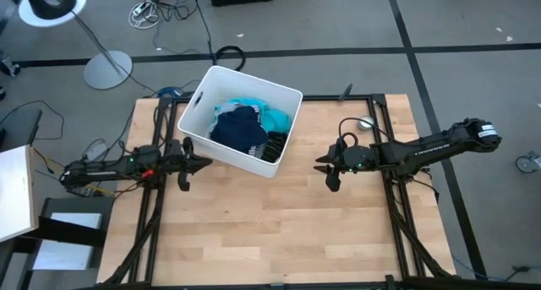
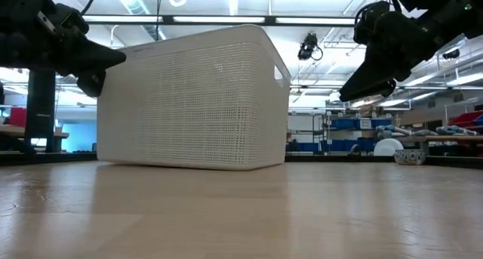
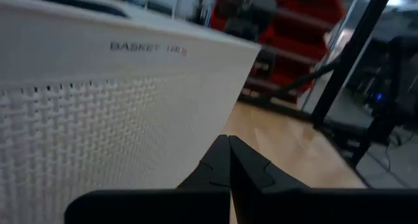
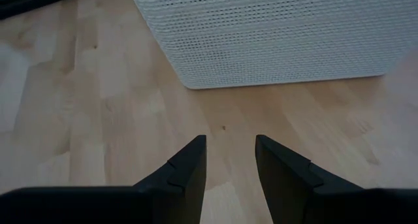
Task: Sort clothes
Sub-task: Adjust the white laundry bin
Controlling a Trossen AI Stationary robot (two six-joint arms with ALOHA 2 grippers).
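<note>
**White mesh bin holding the clothes, flanked by two empty grippers**

White perforated plastic forms the rectangular bin (image 1: 196,104), which stands on the light wooden table (image 1: 279,231) near its far edge, left of centre and turned at a slight angle to the edges. All the clothes visible lie inside the bin: a dark navy garment (image 1: 239,128) with white print heaped in the middle, a teal shirt (image 1: 275,117) beside it toward the bin's far-right wall, and a pale grey fabric (image 1: 221,109) showing at the far-left side. Small blue socks cannot be made out among the heap.

The left gripper (image 1: 197,162) hovers above the left edge region of the table, just beside the bin's near-left wall without touching it; its wrist view shows the two dark fingers (image 3: 219,166) pressed together, tip to tip, with the bin's woven wall and a label reading "BASKET" close ahead.

The right gripper (image 1: 325,165) hovers over the right half of the table, clear of the bin's right corner. Its fingers (image 4: 188,164) are spread, with bare wood showing in the gap and the bin's lower wall beyond them.

From the low view, the bin rests flat on the wood with both arms raised above the surface on either side.
</note>
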